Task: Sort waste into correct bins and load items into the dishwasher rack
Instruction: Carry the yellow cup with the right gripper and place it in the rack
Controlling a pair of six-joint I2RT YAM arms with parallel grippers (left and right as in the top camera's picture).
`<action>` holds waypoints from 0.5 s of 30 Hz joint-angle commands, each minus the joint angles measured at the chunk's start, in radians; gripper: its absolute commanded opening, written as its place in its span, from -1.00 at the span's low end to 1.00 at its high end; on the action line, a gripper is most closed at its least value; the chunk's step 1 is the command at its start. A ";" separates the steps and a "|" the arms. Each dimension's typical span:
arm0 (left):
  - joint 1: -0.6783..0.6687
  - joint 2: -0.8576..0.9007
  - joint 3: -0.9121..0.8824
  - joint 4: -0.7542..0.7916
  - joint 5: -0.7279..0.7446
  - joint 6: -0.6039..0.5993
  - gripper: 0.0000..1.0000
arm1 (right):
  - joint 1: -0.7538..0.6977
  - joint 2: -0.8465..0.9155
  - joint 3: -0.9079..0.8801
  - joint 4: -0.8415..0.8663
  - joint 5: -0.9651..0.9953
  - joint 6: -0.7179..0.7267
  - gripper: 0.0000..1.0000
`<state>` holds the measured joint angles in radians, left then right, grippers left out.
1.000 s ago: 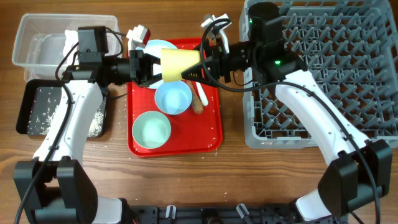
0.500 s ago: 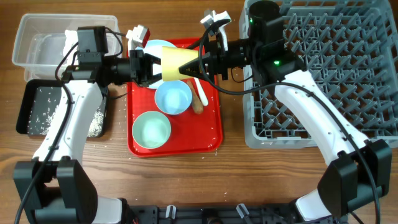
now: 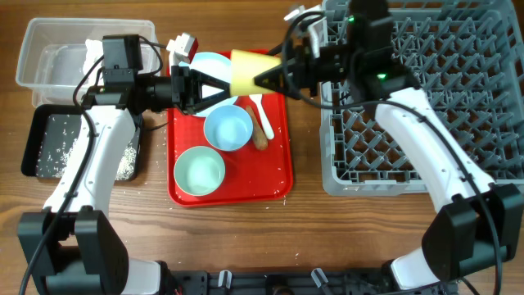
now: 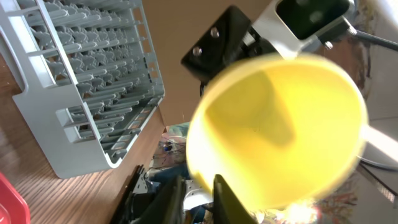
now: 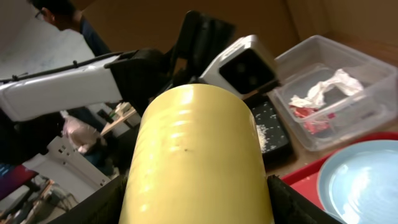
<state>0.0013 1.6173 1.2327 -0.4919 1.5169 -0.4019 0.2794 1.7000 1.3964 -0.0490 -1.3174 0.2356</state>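
The small yellow cup (image 3: 250, 72) lies on its side in the air over the back of the red tray, and my right gripper (image 3: 274, 75) is shut on it. In the right wrist view the cup (image 5: 196, 155) fills the space between both fingers. Its open mouth (image 4: 280, 130) faces my left gripper (image 3: 223, 88), which stands slightly open just left of it, holding nothing. The grey dishwasher rack (image 3: 458, 106) is on the right. On the tray rest the pale plate (image 3: 209, 64), a light blue bowl (image 3: 228, 129), a teal bowl (image 3: 199, 170), the white spoon (image 3: 255, 105) and a brown sausage stick (image 3: 262, 131).
The flat red tray (image 3: 274, 176) sits mid-table. At the far left the clear tub (image 3: 49, 53) holds white tissue (image 5: 326, 87) and a red wrapper (image 5: 311, 115). In front of it the black tray (image 3: 57, 143) carries loose rice (image 3: 127, 160).
My right gripper has carried the yellow cup to the right, away from my left gripper's fingers. The left jaws have parted a little; the left arm has stayed in place.
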 commanded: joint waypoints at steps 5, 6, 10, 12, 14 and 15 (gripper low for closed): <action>0.001 -0.016 0.011 0.002 -0.067 0.005 -0.60 | -0.166 0.005 0.017 -0.149 0.074 -0.002 -0.12; 0.001 -0.016 0.011 0.002 -0.108 0.005 -0.60 | -0.176 0.003 0.017 -0.190 0.117 -0.021 -0.11; 0.001 -0.016 0.011 -0.092 -0.523 0.005 -0.53 | -0.188 -0.043 0.022 -0.427 0.402 -0.105 -0.12; 0.001 -0.016 0.011 -0.177 -0.689 0.005 -0.53 | -0.188 -0.086 0.048 -0.555 0.567 -0.106 -0.12; 0.001 -0.016 0.011 -0.225 -0.780 0.005 -0.52 | -0.188 -0.126 0.095 -0.730 0.779 -0.129 -0.12; 0.001 -0.016 0.011 -0.247 -0.840 0.006 -0.52 | -0.188 -0.141 0.134 -0.852 0.917 -0.133 -0.12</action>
<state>0.0013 1.6165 1.2369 -0.7116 0.8642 -0.4023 0.0898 1.6196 1.4452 -0.7681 -0.7029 0.1371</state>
